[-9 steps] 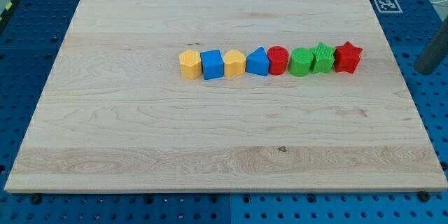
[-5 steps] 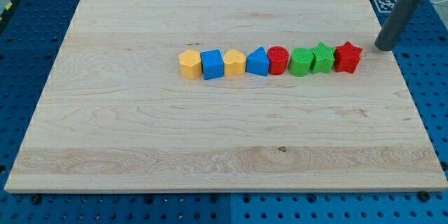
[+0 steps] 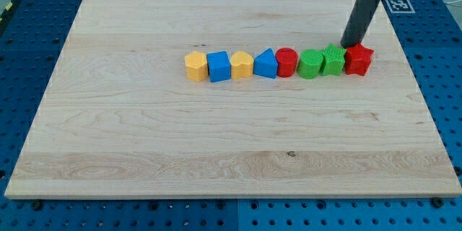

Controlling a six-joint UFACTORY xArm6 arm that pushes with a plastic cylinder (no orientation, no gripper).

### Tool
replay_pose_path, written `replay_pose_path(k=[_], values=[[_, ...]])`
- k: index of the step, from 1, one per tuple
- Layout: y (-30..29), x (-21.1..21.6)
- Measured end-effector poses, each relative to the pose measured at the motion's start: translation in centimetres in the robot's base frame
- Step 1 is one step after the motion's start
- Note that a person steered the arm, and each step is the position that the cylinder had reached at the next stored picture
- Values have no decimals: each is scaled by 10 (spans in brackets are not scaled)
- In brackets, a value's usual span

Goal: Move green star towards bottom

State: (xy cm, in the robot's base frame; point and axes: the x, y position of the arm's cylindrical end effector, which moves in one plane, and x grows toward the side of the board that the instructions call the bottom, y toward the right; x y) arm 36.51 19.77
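The green star (image 3: 333, 60) sits in a row of blocks across the middle of the wooden board (image 3: 144, 137). A red star (image 3: 359, 59) touches its right side and a green block (image 3: 311, 64) touches its left. My tip (image 3: 349, 45) is just above the row, over the gap between the green star and the red star, close to both. The dark rod rises from it toward the view's top right.
Left of the green block the row holds a red cylinder (image 3: 286, 62), a blue triangle (image 3: 266, 64), a yellow block (image 3: 242, 66), a blue cube (image 3: 219, 66) and a yellow hexagon (image 3: 195, 66). A tag marker (image 3: 398, 4) lies by the board's top right corner.
My tip has moved left from beyond the board's right edge to just above the green and red stars. The blocks have not moved.
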Motion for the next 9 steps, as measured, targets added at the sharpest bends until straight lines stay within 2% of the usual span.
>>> replay_pose_path(k=[3,9], values=[[-28,0],[-27,5]])
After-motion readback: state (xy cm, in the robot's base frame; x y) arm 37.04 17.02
